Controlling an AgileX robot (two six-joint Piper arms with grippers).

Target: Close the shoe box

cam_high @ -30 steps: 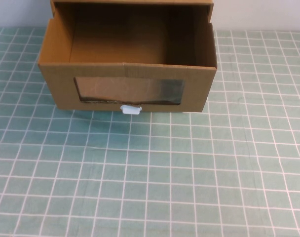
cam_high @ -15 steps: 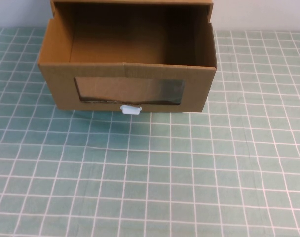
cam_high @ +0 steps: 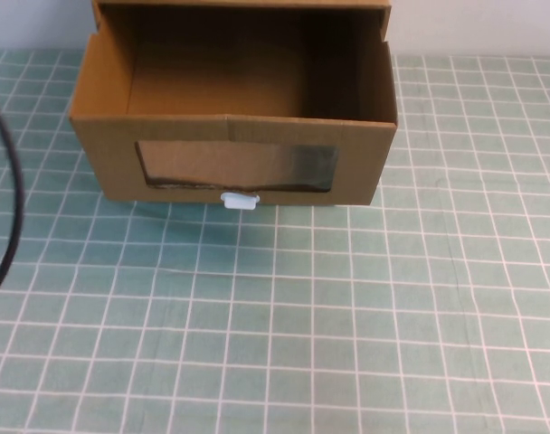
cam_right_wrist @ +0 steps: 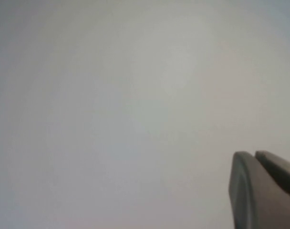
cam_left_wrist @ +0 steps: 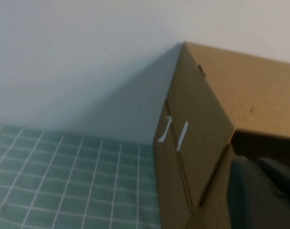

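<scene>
Overhead, open shoe box [cam_high: 234, 117] on green gridded mat [cam_high: 347, 316] against white wall [cam_left_wrist: 78, 57]; left hand [cam_left_wrist: 264, 195], right hand [cam_right_wrist: 264, 191] grips untellable.

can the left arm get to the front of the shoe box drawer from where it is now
Probably yes. The left gripper is beside the shoe box; nothing blocks its pulled-out front on the mat. The right gripper faces blank wall.

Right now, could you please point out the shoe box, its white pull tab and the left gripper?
shoe box [cam_high: 112, 154]: high view, brown front panel.
white pull tab [cam_high: 240, 201]: high view, its middle.
left gripper [cam_left_wrist: 259, 191]: left wrist view, dark finger beside the box.
</scene>
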